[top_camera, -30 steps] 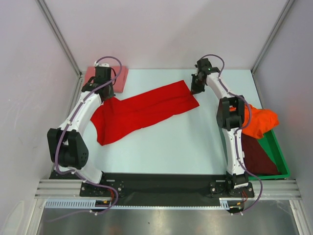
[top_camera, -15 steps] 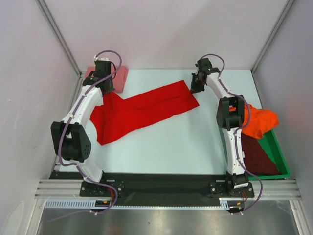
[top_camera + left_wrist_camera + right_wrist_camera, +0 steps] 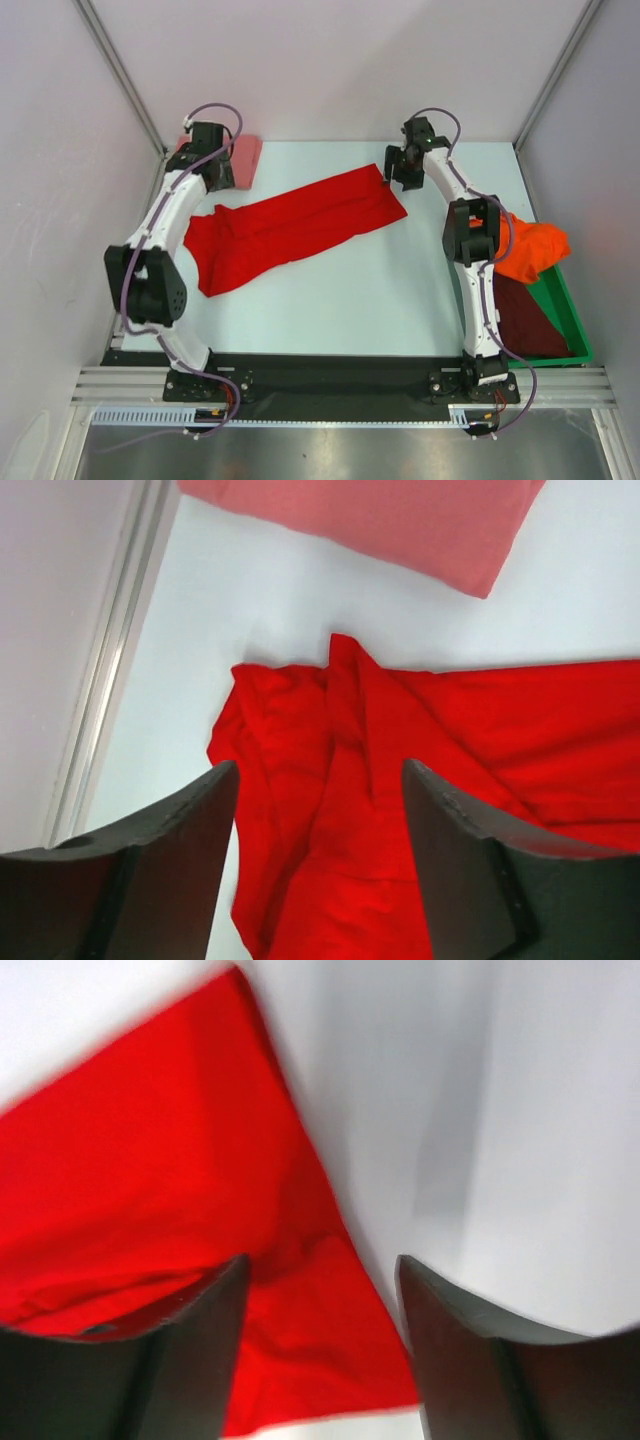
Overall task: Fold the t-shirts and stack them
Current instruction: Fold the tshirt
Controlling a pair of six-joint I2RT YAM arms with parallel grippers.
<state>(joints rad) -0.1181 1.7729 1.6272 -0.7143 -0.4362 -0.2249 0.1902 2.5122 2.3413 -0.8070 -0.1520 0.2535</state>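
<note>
Cloth in the top view: the red t-shirt [image 3: 300,225] lies as a long band slanting across the counter [image 3: 400,300]. The folded salmon-pink t-shirt [image 3: 245,155] sits at the back-left corner, and the orange t-shirt [image 3: 530,250] and maroon t-shirt [image 3: 530,320] are at the green bin [image 3: 562,315]. The left end effector [image 3: 218,180] and right end effector [image 3: 400,172] hover at the band's two ends.

Left wrist view: the left end effector [image 3: 318,770] is spread and holds nothing, above a rumpled red end. That bunching probably needs flattening before the next fold.

Right wrist view: the right end effector [image 3: 320,1260] is spread and empty over a flat red corner. A pinch there should likely take every layer.
</note>
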